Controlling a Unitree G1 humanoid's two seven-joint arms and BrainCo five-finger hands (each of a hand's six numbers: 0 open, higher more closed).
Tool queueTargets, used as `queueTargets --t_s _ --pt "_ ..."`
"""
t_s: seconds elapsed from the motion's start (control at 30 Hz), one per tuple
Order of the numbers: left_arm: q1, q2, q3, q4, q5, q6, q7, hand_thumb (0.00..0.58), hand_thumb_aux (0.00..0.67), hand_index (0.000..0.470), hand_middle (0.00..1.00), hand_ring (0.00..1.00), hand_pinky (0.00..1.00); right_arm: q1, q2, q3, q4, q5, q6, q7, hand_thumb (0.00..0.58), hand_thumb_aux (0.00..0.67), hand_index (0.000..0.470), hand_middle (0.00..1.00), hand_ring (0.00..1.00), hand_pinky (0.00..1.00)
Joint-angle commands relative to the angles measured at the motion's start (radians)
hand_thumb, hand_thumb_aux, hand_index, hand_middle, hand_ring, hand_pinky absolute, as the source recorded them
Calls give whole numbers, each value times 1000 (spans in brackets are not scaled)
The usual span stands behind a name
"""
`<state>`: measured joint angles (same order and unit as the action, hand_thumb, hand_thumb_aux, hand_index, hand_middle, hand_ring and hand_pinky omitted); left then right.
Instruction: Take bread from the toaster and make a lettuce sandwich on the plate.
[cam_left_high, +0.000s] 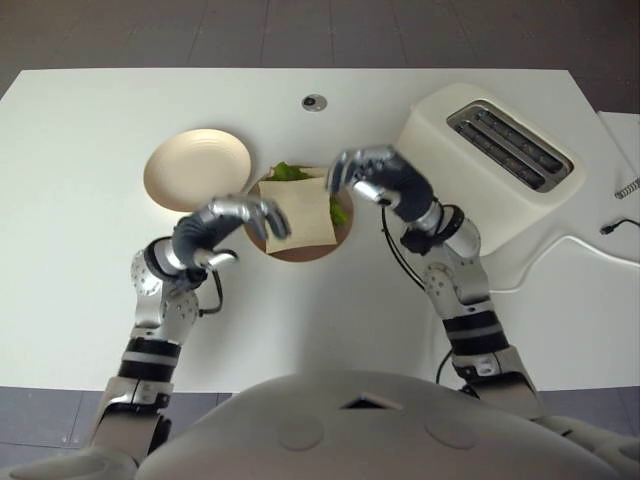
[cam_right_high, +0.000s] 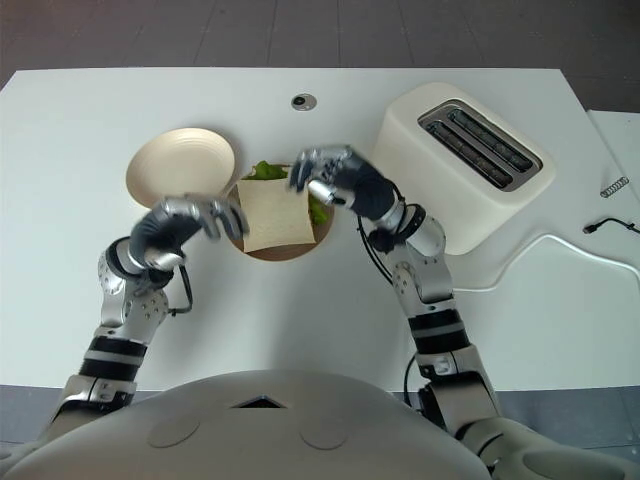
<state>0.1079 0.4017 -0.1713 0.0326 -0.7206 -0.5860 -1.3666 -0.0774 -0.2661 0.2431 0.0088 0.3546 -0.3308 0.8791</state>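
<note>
White table (cam_left_high: 80, 200), seen from above. Brown plate (cam_left_high: 300, 252) sat near the middle, just ahead of the robot. A slice of bread (cam_left_high: 300, 215) lay flat on it and covered most of the plate. Lettuce (cam_left_high: 290, 171) stuck out from under the slice at its far edge and again at its right edge.

Left hand (cam_left_high: 225, 225) hung at the left rim of the brown plate, by the left edge of the bread. Its fingers (cam_right_high: 222, 213) were curled and held nothing.

Right hand (cam_left_high: 385, 178) was at the far right corner of the bread, between the plate and the toaster (cam_left_high: 500, 195). Whether it gripped the slice could not be told.

The toaster stood on the right of the table, slots up, set at an angle, with a white cord (cam_left_high: 590, 250) trailing off to the right. A cream plate (cam_left_high: 197, 168) sat just left of the brown one, further from the robot. A small round metal cap (cam_left_high: 314, 102) was set in the table near the far edge.
</note>
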Motion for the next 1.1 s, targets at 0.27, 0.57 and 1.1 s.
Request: queueTargets --t_s 0.27,0.57,1.1 --pt "-74 37 -121 431 579 -224 101 580 670 470 1000 1000 1000 71 -190 307 237 -468 -204 136 580 670 470 1000 1000 1000" --pt "-354 -6 -109 783 1093 -235 904 580 670 470 1000 1000 1000 -63 -71 260 416 -574 -270 -202 580 670 470 1000 1000 1000" --pt "-343 -167 -47 534 502 -365 1093 0 0 0 0 0 0 -95 15 44 223 -34 -322 -443 0 0 0 416 416 416"
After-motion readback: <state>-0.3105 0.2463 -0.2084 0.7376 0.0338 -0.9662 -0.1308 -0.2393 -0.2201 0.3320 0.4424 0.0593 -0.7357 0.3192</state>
